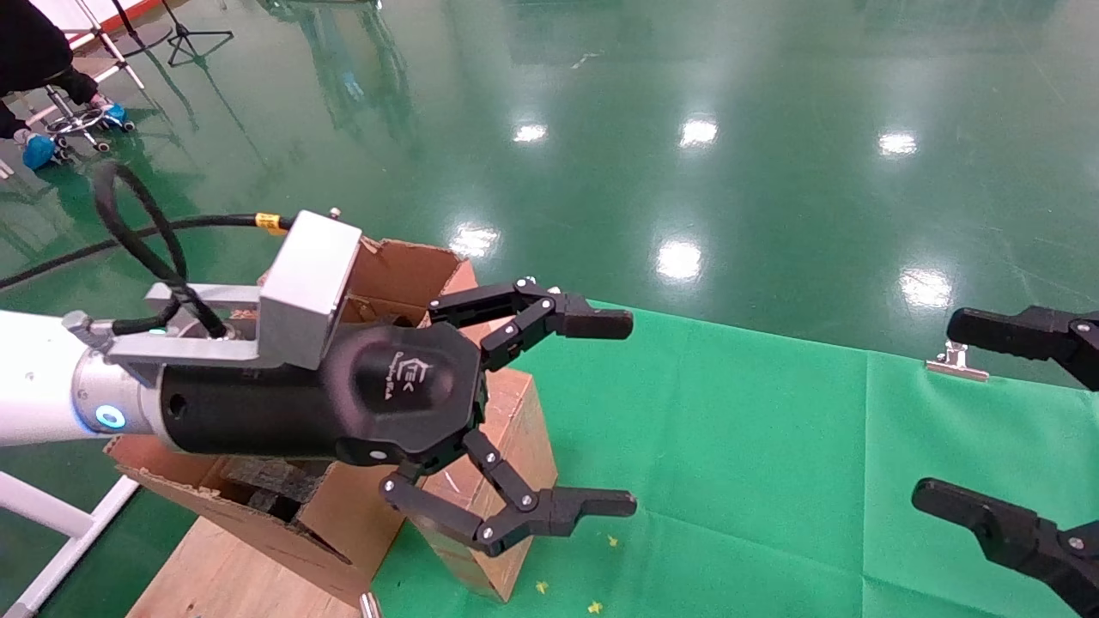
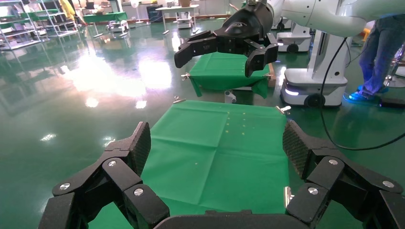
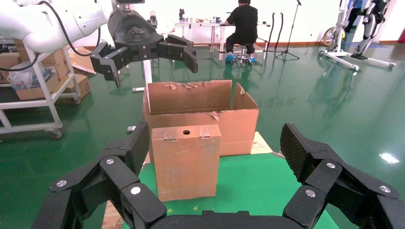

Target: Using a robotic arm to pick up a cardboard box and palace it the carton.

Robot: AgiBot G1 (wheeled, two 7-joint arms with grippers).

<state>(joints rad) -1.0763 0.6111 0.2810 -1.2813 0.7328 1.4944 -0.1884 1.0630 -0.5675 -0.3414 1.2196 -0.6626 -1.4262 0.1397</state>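
Cardboard box (image 3: 186,161): brown, upright, taped top corners, small round hole.

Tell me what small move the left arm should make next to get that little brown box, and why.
Probably lower the left gripper toward the cardboard box. Its fingers are spread open and empty, held above the box, which stands upright on the green cloth just in front of the carton. The right gripper waits open across the cloth.
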